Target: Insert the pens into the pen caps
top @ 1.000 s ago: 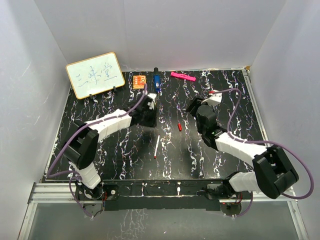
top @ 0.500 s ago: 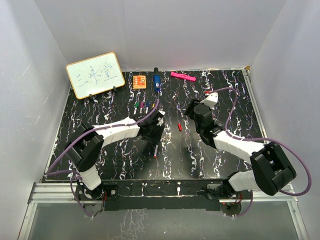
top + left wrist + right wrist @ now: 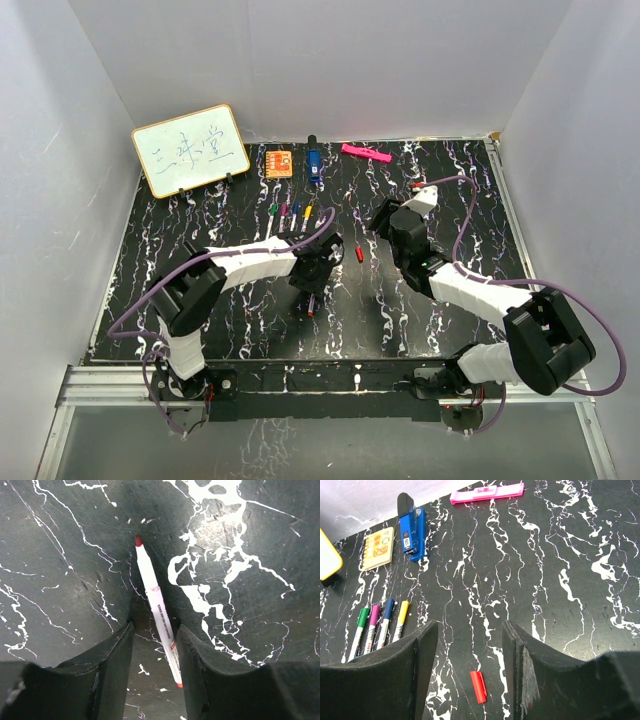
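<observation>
A white pen (image 3: pixel 155 600) with a red tip lies uncapped on the black marbled table (image 3: pixel 240 320). My left gripper (image 3: pixel 155 650) stands open around its rear end; the pen lies close against the right finger (image 3: pixel 200 670), well apart from the left one. From above, the left gripper (image 3: pixel 318 268) covers most of this pen (image 3: pixel 312 304). A red pen cap (image 3: pixel 478 686) lies loose on the table, also seen from above (image 3: pixel 358 252). My right gripper (image 3: pixel 470 630) hangs open above it, empty. Several capped pens (image 3: pixel 380 622) lie side by side at the left.
Along the back wall lie a blue stapler (image 3: pixel 412 527), a pink bar (image 3: pixel 487 491) and an orange notepad (image 3: pixel 377 547). A small whiteboard (image 3: pixel 190 150) stands at the back left. White walls enclose the table on three sides.
My left gripper has come forward from near the stapler to sit over the loose pen, uncovering the row of capped pens. The right gripper has shifted slightly towards the red cap.
</observation>
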You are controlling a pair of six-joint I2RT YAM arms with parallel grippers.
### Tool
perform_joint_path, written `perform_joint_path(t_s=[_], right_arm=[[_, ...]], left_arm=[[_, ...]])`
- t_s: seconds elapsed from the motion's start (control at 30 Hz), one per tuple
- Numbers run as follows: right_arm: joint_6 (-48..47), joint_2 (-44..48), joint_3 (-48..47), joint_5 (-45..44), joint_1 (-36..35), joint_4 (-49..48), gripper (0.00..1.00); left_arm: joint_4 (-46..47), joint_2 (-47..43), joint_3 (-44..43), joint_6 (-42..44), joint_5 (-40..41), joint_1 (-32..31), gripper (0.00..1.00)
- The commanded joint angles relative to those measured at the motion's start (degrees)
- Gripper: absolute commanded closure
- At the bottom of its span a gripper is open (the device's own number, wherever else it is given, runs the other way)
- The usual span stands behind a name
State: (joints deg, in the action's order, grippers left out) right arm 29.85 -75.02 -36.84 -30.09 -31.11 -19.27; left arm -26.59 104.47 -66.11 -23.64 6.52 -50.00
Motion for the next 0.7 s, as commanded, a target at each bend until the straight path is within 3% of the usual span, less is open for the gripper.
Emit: perform_joint_path(t_s=[0.0,0.43,0.67], right_arm=[[0.8,1.4,0.3,0.3,-0.1,-3.1,0.49],[1.2,1.6,0.5,0.7,-0.1,-3.4,0.51],[1.4,1.4,0.5,0.8,-0.1,-3.4,0.51]], left_arm=[[-8.0,3.5,-0.6,-0.4,6.1,-0.1,0.62],[-8.9,7.6,-1.4,1.0,6.9,-0.1,0.71],[-11.4,7.2,-0.1,1.1,4.9,0.0,0.70]])
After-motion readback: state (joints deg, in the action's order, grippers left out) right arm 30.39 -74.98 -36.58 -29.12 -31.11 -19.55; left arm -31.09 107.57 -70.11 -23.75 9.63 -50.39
